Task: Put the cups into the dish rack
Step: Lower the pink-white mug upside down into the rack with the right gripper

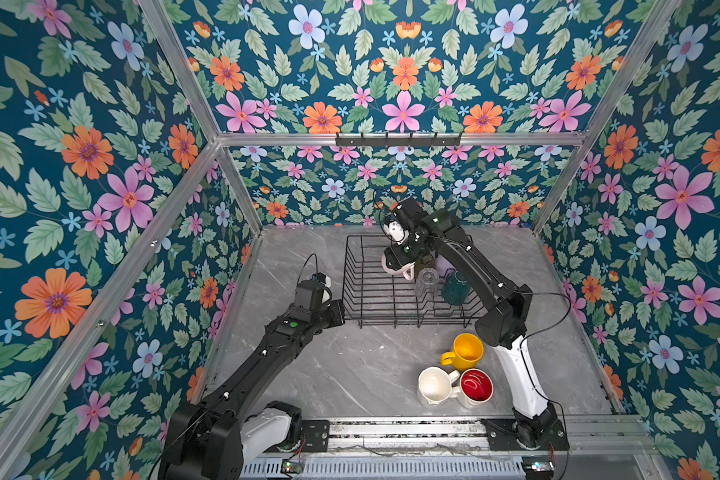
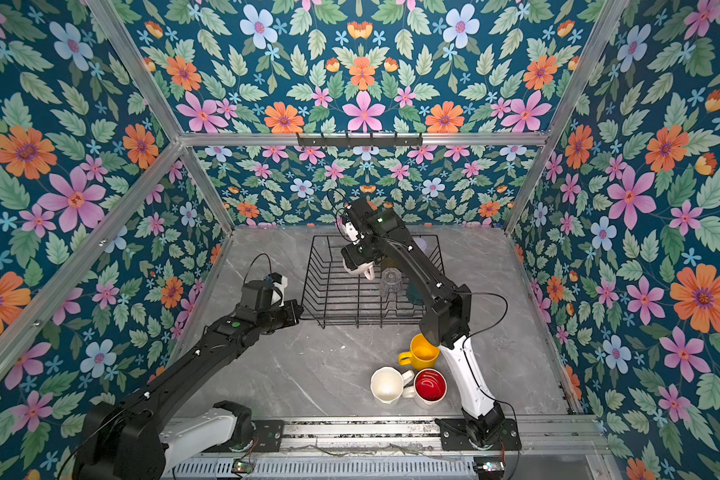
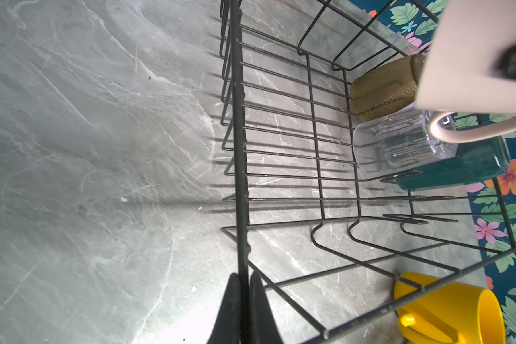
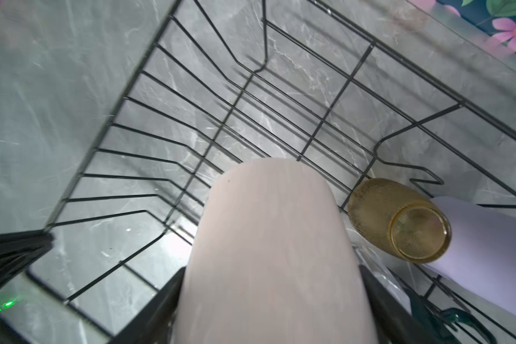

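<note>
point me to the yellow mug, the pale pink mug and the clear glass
yellow mug [image 1: 468, 351]: in a top view, on its inside wall
pale pink mug [image 4: 268, 253]: right wrist view, on its outer side wall
clear glass [image 3: 399, 146]: left wrist view, on its ribbed side

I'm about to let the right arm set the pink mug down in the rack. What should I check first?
1. pale pink mug gripped between the right gripper jaws: ok.
2. left gripper shut on the dish rack rim wire: ok.
3. Bare rack wires below the mug: ok.
4. Gap between mug and olive-brown glass: ok.
5. Mug handle apart from the clear glass: cannot tell.
</note>
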You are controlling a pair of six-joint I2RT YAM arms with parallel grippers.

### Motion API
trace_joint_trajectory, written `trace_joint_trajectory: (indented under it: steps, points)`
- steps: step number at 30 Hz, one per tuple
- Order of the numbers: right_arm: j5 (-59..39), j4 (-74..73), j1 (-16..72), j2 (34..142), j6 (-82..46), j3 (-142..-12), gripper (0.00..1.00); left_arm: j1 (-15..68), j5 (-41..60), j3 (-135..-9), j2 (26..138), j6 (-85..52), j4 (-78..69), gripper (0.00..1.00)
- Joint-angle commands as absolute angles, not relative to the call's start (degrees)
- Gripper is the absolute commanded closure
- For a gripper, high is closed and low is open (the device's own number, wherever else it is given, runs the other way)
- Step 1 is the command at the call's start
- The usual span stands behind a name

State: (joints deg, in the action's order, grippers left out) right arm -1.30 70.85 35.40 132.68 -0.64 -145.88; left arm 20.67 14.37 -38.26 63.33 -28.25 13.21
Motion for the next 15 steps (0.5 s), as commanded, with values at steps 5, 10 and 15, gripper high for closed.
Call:
trace_joint_trajectory:
  steps: [5,10,15]
  points:
    - [2.13,71.72,35.49,135.93,1.13,-147.18,1.0,21.16,15.2,-37.8,62.41,-27.68,11.38,0.98]
    - [3.88,72.05,35.48,139.28,1.92,-150.12,1.0,21.25,14.83,-37.92,62.06,-27.88,11.56,0.95]
    - [4.78,71.47,35.53,141.89,2.2,-151.79,1.0,21.28,14.57,-37.97,61.83,-27.93,11.52,0.94]
